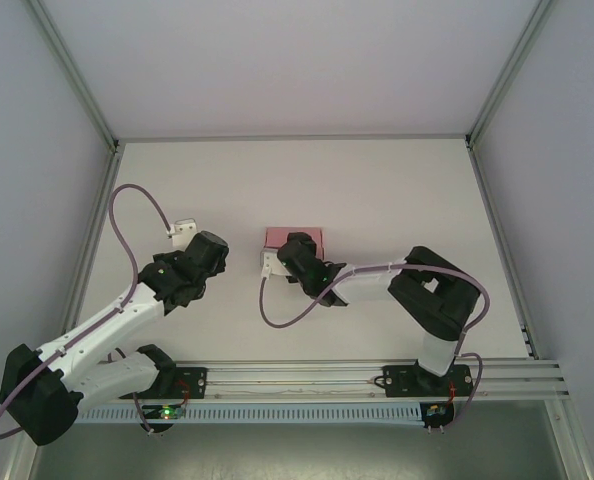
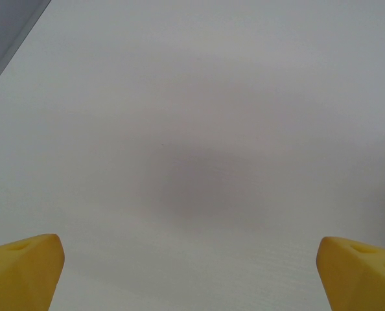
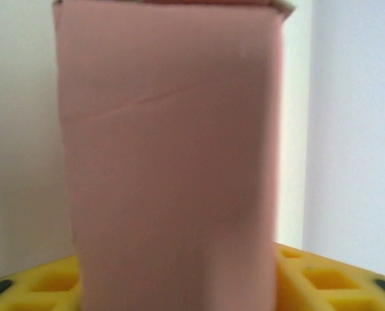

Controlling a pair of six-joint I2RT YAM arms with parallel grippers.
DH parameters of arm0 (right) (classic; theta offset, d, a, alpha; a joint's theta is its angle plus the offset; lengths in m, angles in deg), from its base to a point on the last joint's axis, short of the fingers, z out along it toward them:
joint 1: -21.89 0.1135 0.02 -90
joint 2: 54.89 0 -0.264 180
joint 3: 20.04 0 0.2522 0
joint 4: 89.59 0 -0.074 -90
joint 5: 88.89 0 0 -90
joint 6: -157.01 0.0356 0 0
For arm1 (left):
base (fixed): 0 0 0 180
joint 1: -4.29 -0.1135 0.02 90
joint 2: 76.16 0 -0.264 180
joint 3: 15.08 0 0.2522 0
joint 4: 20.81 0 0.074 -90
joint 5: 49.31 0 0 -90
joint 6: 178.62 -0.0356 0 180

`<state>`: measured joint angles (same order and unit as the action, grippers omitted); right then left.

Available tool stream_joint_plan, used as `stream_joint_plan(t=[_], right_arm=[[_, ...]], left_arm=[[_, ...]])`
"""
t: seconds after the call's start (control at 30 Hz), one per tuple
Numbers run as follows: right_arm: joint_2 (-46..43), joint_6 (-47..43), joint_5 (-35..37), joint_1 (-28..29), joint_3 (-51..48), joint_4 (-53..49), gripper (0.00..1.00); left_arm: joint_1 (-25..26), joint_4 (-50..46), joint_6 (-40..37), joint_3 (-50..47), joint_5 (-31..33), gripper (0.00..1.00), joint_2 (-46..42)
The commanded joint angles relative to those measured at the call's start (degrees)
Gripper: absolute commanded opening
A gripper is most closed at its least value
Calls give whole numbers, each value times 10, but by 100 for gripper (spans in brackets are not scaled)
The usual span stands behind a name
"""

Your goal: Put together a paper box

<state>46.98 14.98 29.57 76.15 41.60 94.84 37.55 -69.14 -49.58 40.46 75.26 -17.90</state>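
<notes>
The paper box (image 1: 297, 236) is a small pink rectangular box standing on the white table near its middle. In the right wrist view the paper box (image 3: 170, 162) rises as a tall, plain pink face with a faint crease, set between my yellow fingers (image 3: 322, 278). My right gripper (image 1: 280, 252) is opening around it from the near side, low on its body. Left of the box, my left gripper (image 1: 186, 234) hovers apart over bare table. In its own view the left gripper (image 2: 192, 275) stands open with nothing between its wide-spread yellow fingertips (image 2: 21, 269).
Grey enclosure walls with metal posts (image 1: 92, 110) bound the table on the left, right and back. An aluminium rail (image 1: 377, 378) carrying the arm bases runs along the near edge. Purple cables (image 1: 127, 215) loop off both arms.
</notes>
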Motion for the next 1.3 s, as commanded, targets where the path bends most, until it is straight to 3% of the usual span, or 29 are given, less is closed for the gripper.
stream_joint_plan(t=[0.0, 0.2, 0.33, 0.5, 0.63, 0.7, 0.8, 0.97, 1.07, 1.2, 1.27], right_arm=[[-36, 52, -22, 15, -7, -74, 71], [-102, 91, -77, 33, 0, -164, 98], [-163, 113, -123, 32, -23, -162, 98], [-245, 205, -87, 12, -53, -97, 98], [-308, 404, 7, -82, -50, -89, 98], [-337, 522, 1, -162, -55, -111, 98], [-369, 606, -5, -277, -105, -82, 98], [-385, 587, -47, -401, -257, 138, 98], [-407, 613, -109, -455, -268, 123, 98], [-420, 534, -179, -468, -293, 142, 98], [-414, 531, -179, -472, -312, 185, 98]], left_arm=[[-10, -16, 5, -1, 17, 100, -11], [-10, 7, -17, 6, 8, 100, -13], [-14, 49, -39, 9, 5, 100, -12], [-43, 106, -65, 10, -27, 100, -1], [-81, 132, -81, 22, -39, 100, 26], [-99, 161, -99, 24, -29, 100, 40], [-126, 283, -169, -16, -15, 100, 57], [-188, 514, -250, -131, 0, 100, 77], [-238, 512, -245, -137, -55, 100, 73], [-253, 623, -302, -182, -28, 100, 89], [-275, 627, -301, -187, -91, 100, 110]])
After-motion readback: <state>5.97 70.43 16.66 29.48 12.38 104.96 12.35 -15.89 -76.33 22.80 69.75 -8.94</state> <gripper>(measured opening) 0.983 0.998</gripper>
